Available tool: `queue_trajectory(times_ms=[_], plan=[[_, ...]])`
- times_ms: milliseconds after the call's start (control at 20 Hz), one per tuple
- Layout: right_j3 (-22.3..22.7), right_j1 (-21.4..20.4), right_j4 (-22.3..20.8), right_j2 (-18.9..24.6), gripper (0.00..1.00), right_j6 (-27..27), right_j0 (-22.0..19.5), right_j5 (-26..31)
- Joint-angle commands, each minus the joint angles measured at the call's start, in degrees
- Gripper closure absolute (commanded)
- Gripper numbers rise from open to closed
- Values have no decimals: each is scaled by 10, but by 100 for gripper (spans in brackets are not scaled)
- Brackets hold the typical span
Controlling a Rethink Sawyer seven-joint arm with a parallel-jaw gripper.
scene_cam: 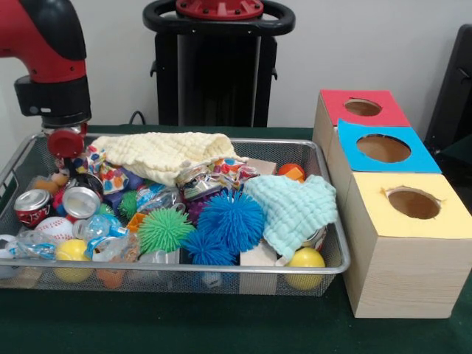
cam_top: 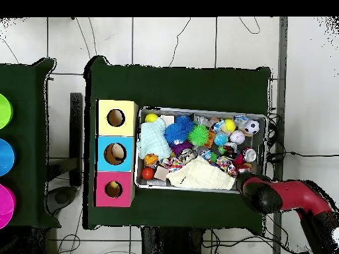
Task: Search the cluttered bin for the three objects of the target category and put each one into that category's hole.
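front camera low, overhead straight down, sharing bin (scene_cam: 324,267)

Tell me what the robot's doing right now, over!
Hand low over the bin's corner by the cans, grip unclear. Bin packed: balls, cloths, cans. All three box holes uncovered.

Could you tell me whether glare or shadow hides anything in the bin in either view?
Front view: light is even, only a glint on the silver can; the yellow box's hole is shaded inside. Overhead view: no glare, but the arm covers a corner of the bin.
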Motion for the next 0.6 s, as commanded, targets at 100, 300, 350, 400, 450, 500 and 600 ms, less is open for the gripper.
queue_trajectory(times_ms=[100, 300, 350, 400, 450, 500, 600], plan=[[-45, -3, -44, -12, 0, -107, 7, -8], [-20, -50, -14, 8, 0, -138, -6, 22], [-15, -60, -5, 13, 0, -144, -9, 29], [-2, -80, 8, 20, 0, -149, -11, 40], [3, -89, 20, 25, 0, -161, -19, 48], [11, -105, 35, 32, 0, -164, -20, 58], [38, -148, 73, 48, 0, -160, -19, 85]])
